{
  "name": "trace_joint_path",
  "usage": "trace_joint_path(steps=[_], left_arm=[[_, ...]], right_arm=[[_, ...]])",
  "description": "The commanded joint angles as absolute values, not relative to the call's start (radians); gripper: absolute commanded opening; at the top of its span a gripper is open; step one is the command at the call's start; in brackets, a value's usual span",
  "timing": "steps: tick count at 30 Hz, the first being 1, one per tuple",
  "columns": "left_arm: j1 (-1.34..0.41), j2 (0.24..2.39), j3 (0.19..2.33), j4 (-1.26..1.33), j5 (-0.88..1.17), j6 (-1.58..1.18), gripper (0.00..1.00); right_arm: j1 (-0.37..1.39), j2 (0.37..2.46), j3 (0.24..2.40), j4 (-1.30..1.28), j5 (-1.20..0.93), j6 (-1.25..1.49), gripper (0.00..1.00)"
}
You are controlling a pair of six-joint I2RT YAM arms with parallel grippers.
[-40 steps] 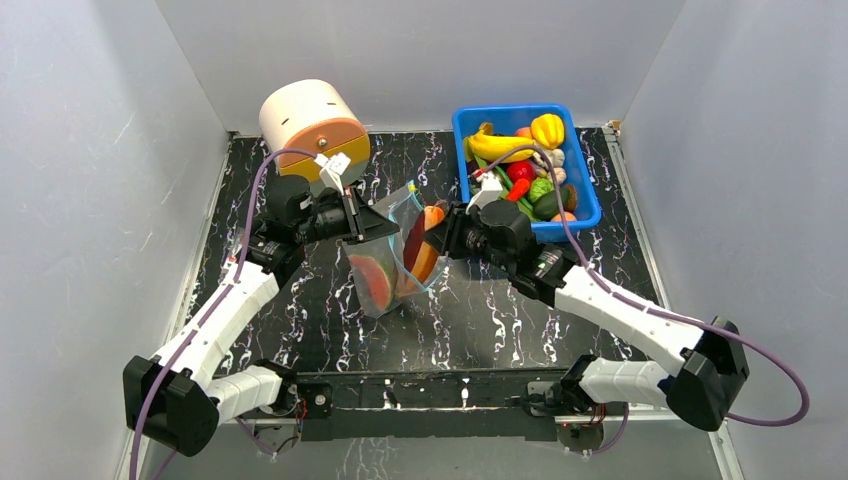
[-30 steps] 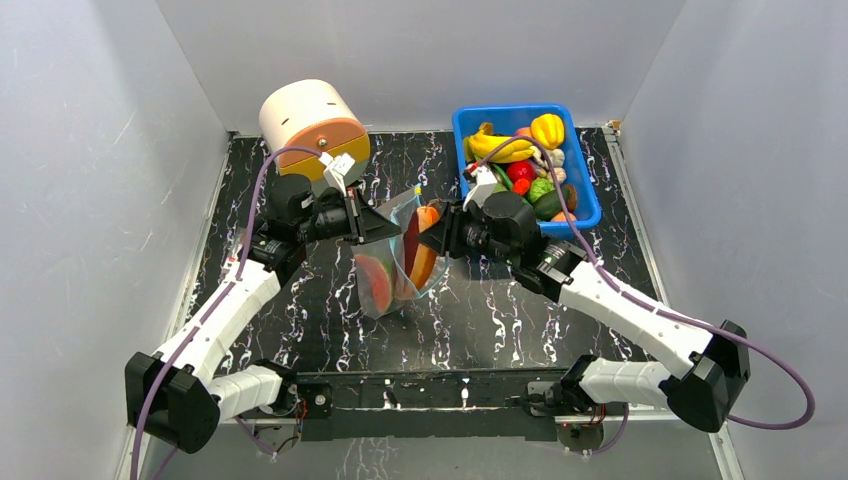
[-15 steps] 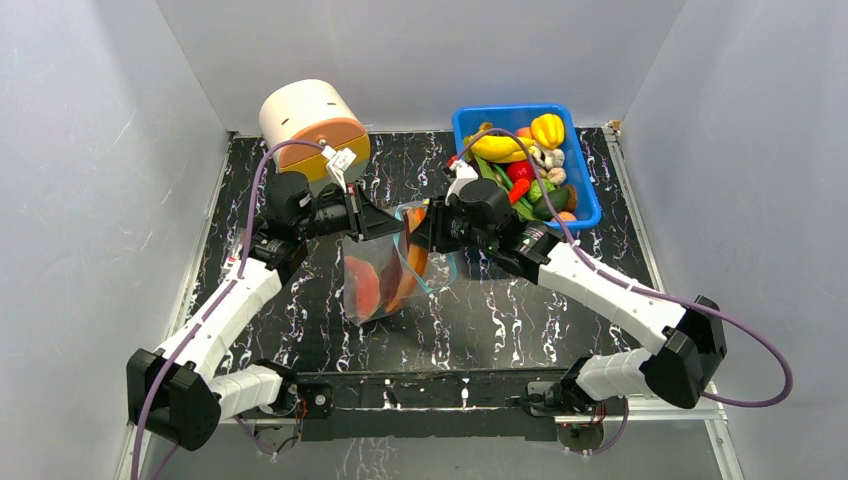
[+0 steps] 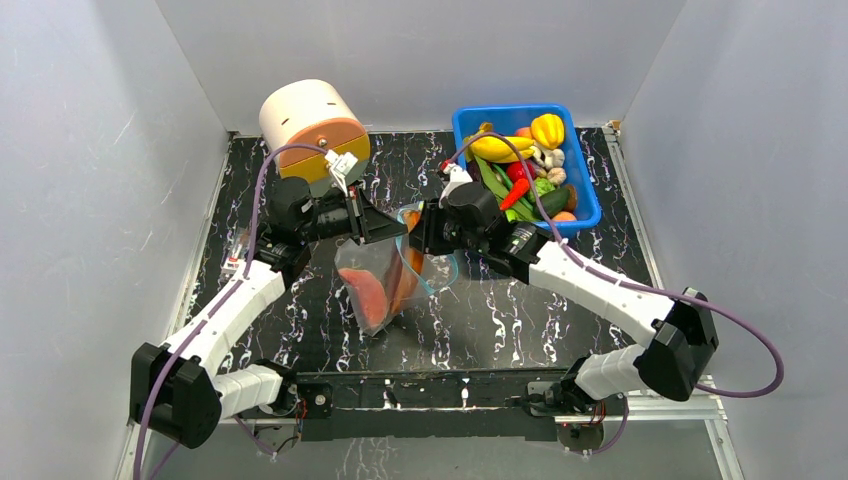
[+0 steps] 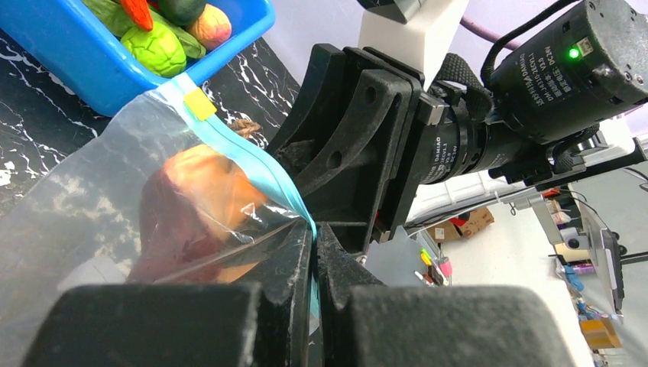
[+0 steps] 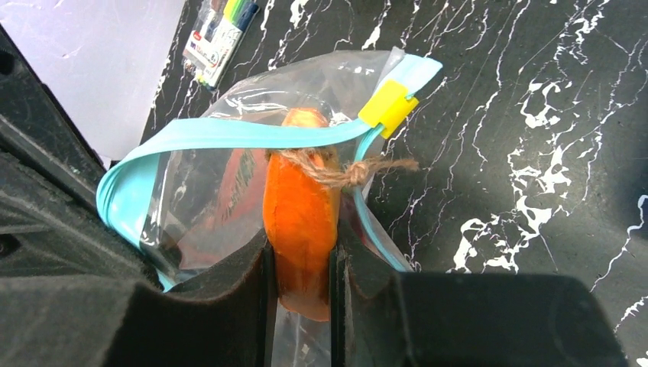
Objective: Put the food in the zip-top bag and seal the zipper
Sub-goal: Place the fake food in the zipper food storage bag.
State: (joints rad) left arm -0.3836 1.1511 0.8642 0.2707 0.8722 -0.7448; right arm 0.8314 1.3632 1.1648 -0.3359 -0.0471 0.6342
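Note:
The clear zip-top bag [image 4: 375, 290] hangs open over the dark marbled table, with a red-orange toy food [image 4: 368, 293] showing through its wall. My left gripper [image 4: 388, 229] is shut on the teal-blue zipper [image 5: 256, 168] at the bag's mouth, as the left wrist view [image 5: 314, 238] shows. My right gripper [image 4: 418, 236] is shut on a long orange toy food [image 6: 301, 214] with twine round its top. That piece stands inside the open mouth, and the zipper [image 6: 229, 134] loops round it. A yellow slider tab [image 6: 388, 103] sits at the strip's end.
The blue bin [image 4: 510, 108] at the back right holds several more toy fruits and vegetables [image 4: 520, 165]; it also shows in the left wrist view [image 5: 76, 65]. A round cream and orange container [image 4: 312, 125] lies at the back left. Grey walls close in three sides.

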Motion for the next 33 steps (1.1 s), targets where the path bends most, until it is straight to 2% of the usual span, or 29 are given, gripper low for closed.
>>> trace_joint_path(steps=[1, 6, 15, 33], left_arm=[[-0.388, 1.128, 0.857, 0.376, 0.907, -0.756, 0.0], [-0.388, 1.125, 0.87, 0.386, 0.936, -0.776, 0.0], [-0.388, 1.1, 0.792, 0.504, 0.936, -0.855, 0.0], [-0.388, 1.144, 0.79, 0.509, 0.921, -0.836, 0.0]], right_arm=[[0.839, 1.333, 1.11, -0.243, 0.011, 0.657, 0.0], [0.839, 1.299, 1.041, -0.163, -0.002, 0.688, 0.0], [0.839, 1.244, 0.951, -0.06, 0.096, 0.771, 0.01], [0.839, 1.304, 0.947, 0.011, -0.029, 0.774, 0.0]])
